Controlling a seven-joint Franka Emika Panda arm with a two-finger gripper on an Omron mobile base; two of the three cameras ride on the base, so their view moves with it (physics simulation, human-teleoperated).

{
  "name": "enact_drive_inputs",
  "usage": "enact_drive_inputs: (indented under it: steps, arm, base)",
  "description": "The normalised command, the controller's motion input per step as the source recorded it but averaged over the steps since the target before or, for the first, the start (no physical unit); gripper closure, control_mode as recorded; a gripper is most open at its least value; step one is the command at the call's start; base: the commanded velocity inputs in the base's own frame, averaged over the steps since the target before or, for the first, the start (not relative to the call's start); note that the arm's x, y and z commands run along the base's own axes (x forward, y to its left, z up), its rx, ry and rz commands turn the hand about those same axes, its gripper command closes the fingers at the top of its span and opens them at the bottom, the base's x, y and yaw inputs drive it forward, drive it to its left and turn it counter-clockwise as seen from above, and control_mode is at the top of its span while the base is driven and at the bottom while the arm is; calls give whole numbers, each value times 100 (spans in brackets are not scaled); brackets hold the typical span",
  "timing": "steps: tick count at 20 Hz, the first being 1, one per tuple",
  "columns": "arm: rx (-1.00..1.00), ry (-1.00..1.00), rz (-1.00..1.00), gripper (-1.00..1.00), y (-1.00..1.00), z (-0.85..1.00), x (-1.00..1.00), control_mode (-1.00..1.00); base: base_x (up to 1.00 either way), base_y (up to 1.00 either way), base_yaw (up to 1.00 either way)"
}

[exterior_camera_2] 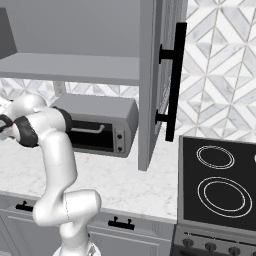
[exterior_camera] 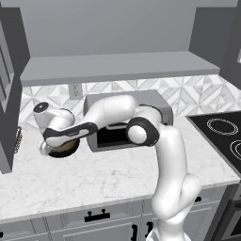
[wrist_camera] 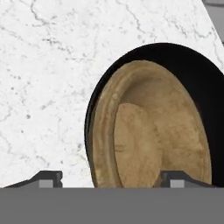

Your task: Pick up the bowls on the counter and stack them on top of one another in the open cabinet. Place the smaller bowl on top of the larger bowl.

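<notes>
The smaller tan bowl (wrist_camera: 148,135) sits inside the larger black bowl (wrist_camera: 205,87), whose glossy rim shows around it. Both rest on the white marble counter (wrist_camera: 43,87) near its left end. My gripper (wrist_camera: 113,178) hangs just above them, open, with its fingertips (wrist_camera: 48,177) astride the tan bowl's near rim. From the left base view the hand (exterior_camera: 51,148) covers most of the tan bowl (exterior_camera: 67,147), and the black bowl (exterior_camera: 59,155) shows as a dark edge beneath. The open cabinet (exterior_camera: 117,66) spans the wall above, its grey shelf floor bare.
A silver toaster oven (exterior_camera: 157,106) stands at the back of the counter (exterior_camera: 94,174), right of the bowls, behind my arm. The black stovetop (exterior_camera: 221,132) lies far right. A grey cabinet door (exterior_camera_2: 152,75) with a black handle hangs open beside it. A dark side cabinet (exterior_camera: 7,94) borders the left.
</notes>
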Motion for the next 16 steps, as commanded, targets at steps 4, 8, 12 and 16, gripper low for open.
enact_drive_inputs:
  steps: [4, 8, 12, 16]
  arm:
    - [9, -4, 2, -100, 0, 2, -72, -100]
    - [8, 0, 6, -100, -4, -15, -33, -100]
    - [-1, -13, 8, -100, -18, -2, 21, -100]
    - [0, -13, 10, -100, -5, 0, 14, -100]
  base:
    - [0, 0, 0]
    - [0, 0, 0]
    - [0, 0, 0]
    - [0, 0, 0]
